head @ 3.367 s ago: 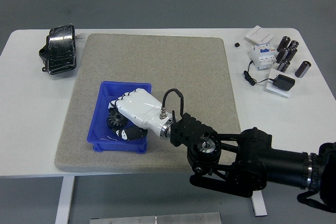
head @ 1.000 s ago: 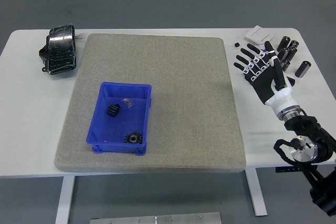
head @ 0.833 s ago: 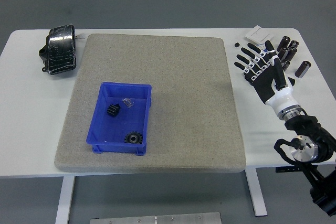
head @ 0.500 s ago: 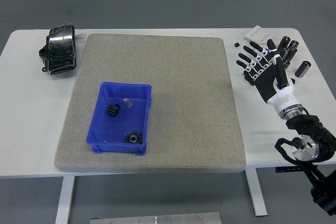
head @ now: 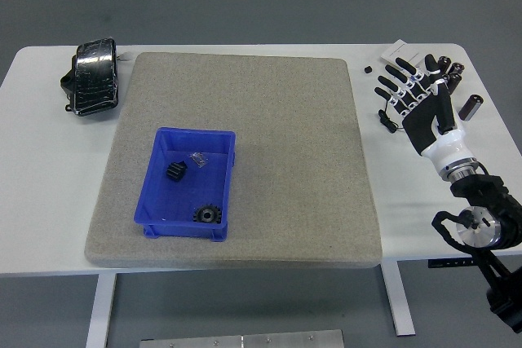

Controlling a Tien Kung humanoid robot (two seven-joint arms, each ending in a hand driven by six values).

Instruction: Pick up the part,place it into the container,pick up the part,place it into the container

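Now the right hand (head: 422,102) hovers with fingers spread and empty over the clutter at the table's right end, where dark cylinders (head: 471,107) stand. Two black gears (head: 207,215) and a small clear piece already lie in the blue container (head: 160,148) on the grey mat (head: 285,152). Judging by that, both placements look done (no loose part shows on the mat). A clean finish means parking the hand clear of the cylinders.
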